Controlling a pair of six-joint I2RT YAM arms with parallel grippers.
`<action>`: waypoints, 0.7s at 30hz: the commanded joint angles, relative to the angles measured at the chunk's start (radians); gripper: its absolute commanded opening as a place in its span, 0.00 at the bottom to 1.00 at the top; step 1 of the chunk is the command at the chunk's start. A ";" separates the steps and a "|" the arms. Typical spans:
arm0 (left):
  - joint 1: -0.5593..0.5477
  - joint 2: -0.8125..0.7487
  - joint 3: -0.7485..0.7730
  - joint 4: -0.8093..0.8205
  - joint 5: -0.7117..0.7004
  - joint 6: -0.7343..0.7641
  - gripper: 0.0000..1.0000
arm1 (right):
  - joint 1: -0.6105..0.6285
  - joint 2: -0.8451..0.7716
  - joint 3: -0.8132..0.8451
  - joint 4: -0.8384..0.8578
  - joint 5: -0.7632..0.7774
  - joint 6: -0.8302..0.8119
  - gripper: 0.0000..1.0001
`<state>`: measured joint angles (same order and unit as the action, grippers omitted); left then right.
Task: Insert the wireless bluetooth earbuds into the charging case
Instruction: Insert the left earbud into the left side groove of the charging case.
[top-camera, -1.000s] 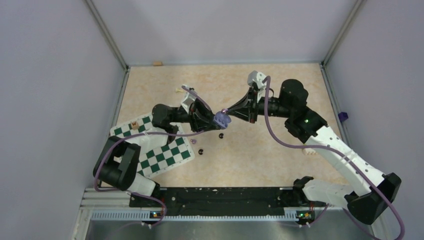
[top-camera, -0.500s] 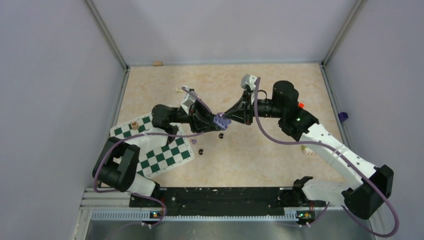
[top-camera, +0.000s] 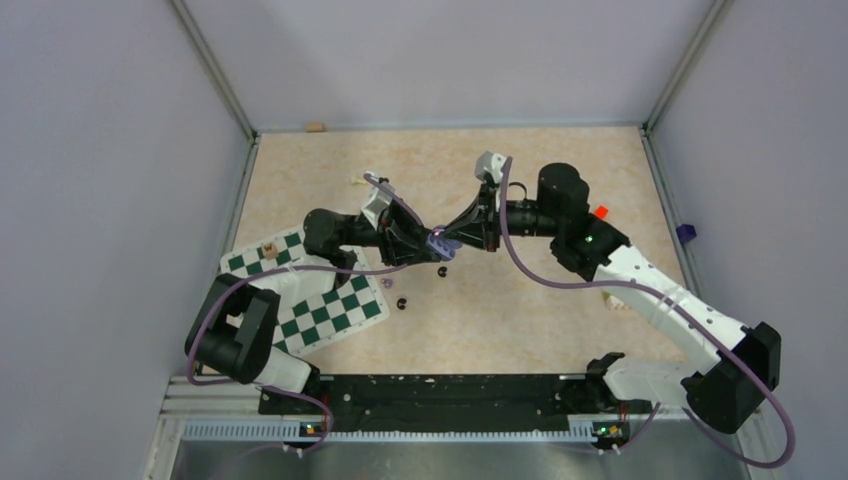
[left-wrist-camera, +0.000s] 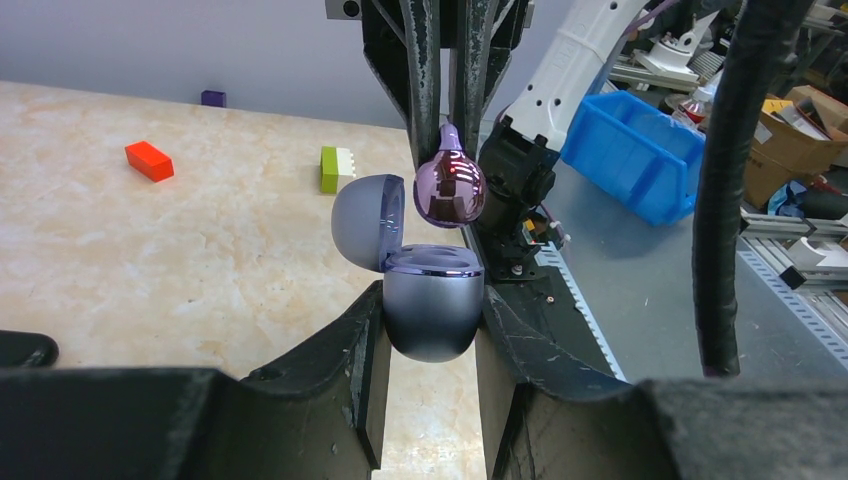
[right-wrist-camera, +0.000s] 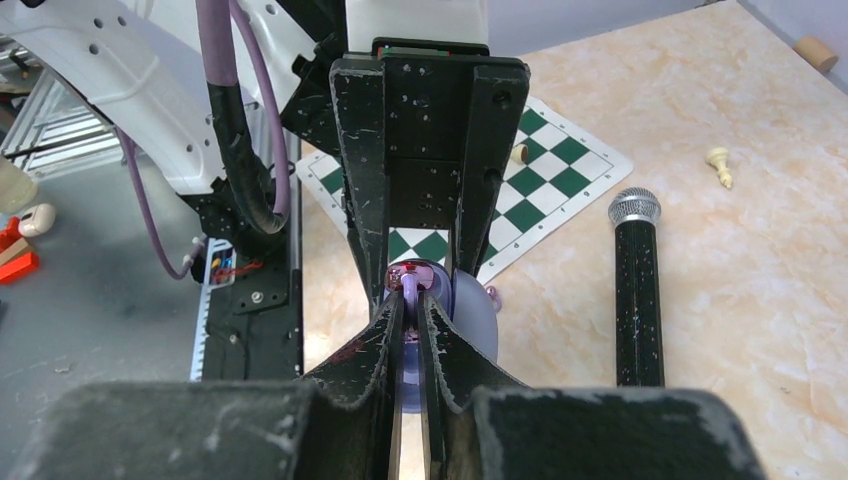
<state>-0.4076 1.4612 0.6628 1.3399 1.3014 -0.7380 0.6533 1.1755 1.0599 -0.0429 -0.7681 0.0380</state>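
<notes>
Gripping one case (left-wrist-camera: 432, 310), one purple earbud (left-wrist-camera: 449, 190)

Bright, even light with soft shadows; white glints on the purple earbud (left-wrist-camera: 449, 190); wrist-view foregrounds slightly blurred.

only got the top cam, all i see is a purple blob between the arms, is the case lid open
observer: yes, the left wrist view shows the charging case in the left pincer, lid flipped open
operator: is the bud in yet
observer: no, the pale purple earbud hangs just above the opening, not seated
operator: right grip ok
observer: the right wrist view shows the right pincer shut on the earbud's stem
</notes>
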 joint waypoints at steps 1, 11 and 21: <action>-0.005 -0.038 0.006 0.050 0.008 0.005 0.00 | 0.020 0.013 -0.005 0.062 0.001 -0.007 0.07; -0.004 -0.043 0.005 0.050 0.003 0.004 0.00 | 0.029 0.014 -0.013 0.059 0.028 -0.023 0.07; -0.004 -0.051 0.003 0.050 0.001 0.011 0.00 | 0.028 0.018 -0.016 0.060 0.020 -0.023 0.08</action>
<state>-0.4076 1.4479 0.6628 1.3396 1.2999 -0.7380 0.6724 1.1908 1.0531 -0.0269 -0.7464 0.0288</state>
